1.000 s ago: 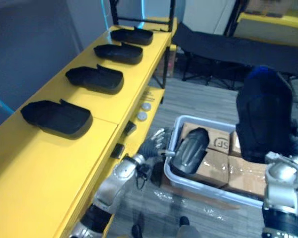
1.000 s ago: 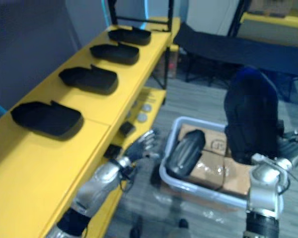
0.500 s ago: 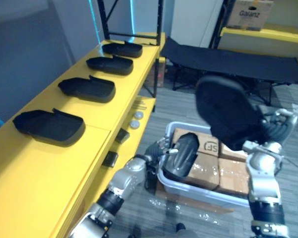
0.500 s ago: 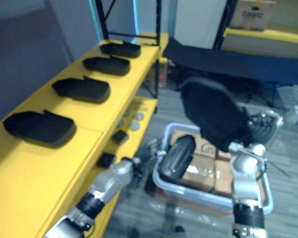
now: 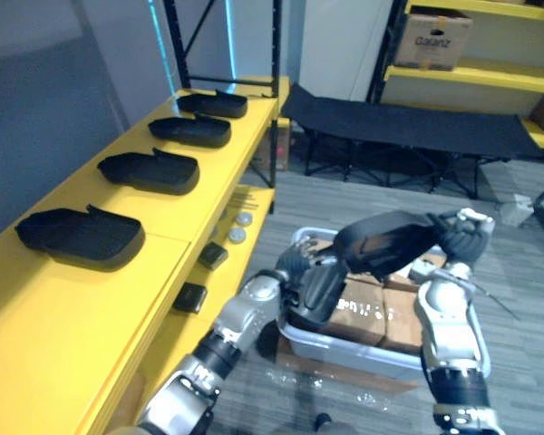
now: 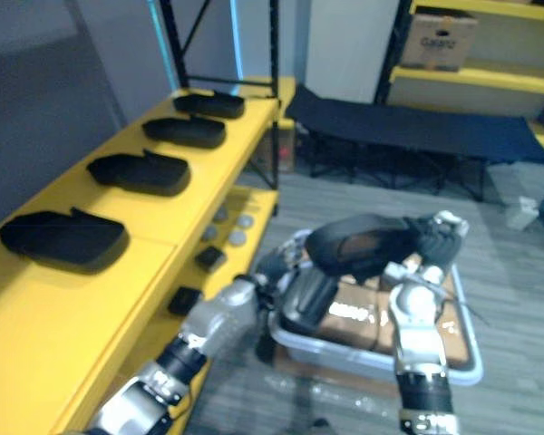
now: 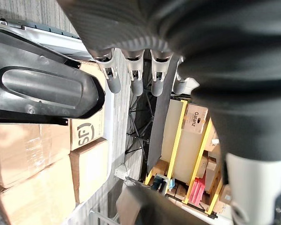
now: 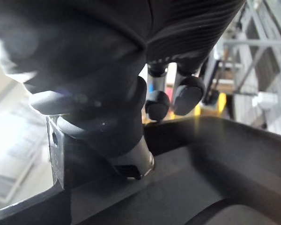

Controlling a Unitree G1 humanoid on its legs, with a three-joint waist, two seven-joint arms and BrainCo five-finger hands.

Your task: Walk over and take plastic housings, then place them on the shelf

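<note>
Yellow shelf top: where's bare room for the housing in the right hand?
Widest bare patch: near end of the yellow shelf top, between the nearest black plastic housing and the view's lower edge. Gaps between the four shelved housings are narrow for the held black housing. The grey bin is crowded.

A grey plank floor [image 5: 344,204] runs between a long yellow shelf [image 5: 63,299] along the blue-grey wall [image 5: 54,82] and a yellow rack [image 5: 471,77] at the far right, which carries a cardboard box [image 5: 426,41]. A black cot [image 5: 408,127] stands at the far end before a white panel [image 5: 335,45]. Black posts [image 5: 276,54] rise from the shelf's far end.
</note>
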